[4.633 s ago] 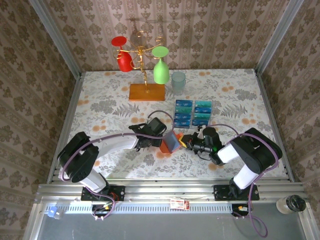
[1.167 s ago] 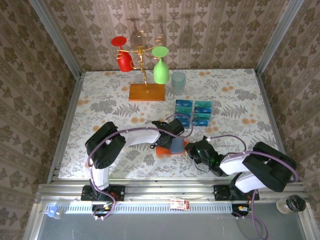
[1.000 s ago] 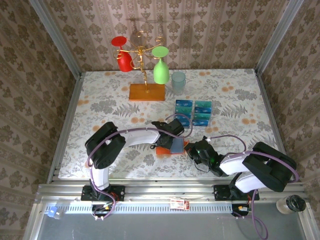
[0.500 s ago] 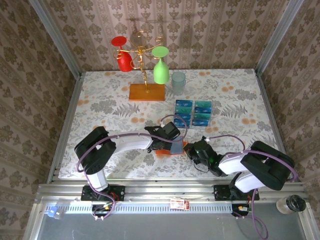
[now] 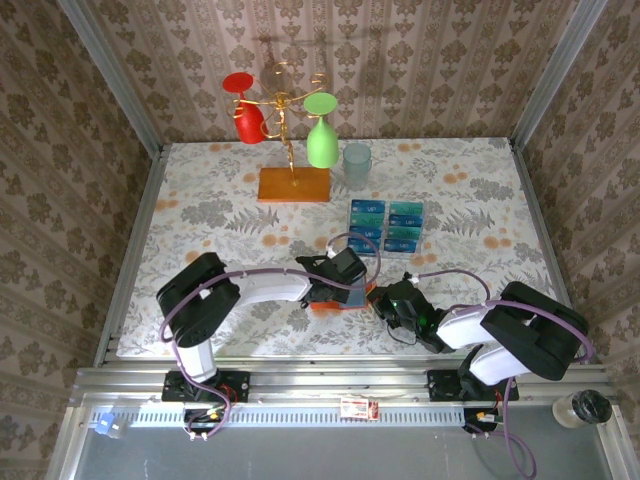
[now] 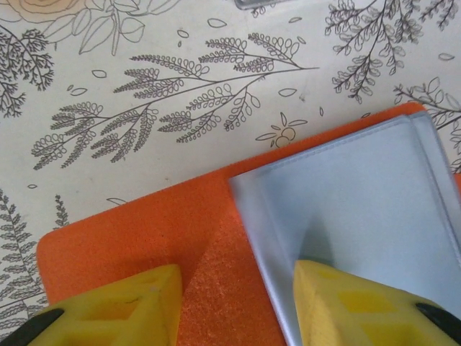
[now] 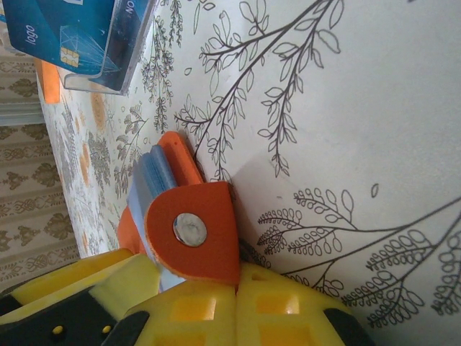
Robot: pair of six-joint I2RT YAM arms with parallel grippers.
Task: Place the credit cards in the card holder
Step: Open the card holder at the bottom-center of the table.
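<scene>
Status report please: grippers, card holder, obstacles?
Left gripper open above card holder. Right gripper shut on its flap. Credit cards apart, none seen inside. No obstacle seen.

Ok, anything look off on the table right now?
Nothing stands out. The card holder lies open on the table, its snap flap pinched in the shut right gripper. The cards sit in neat rows behind it; nothing looks spilled or damaged.
</scene>
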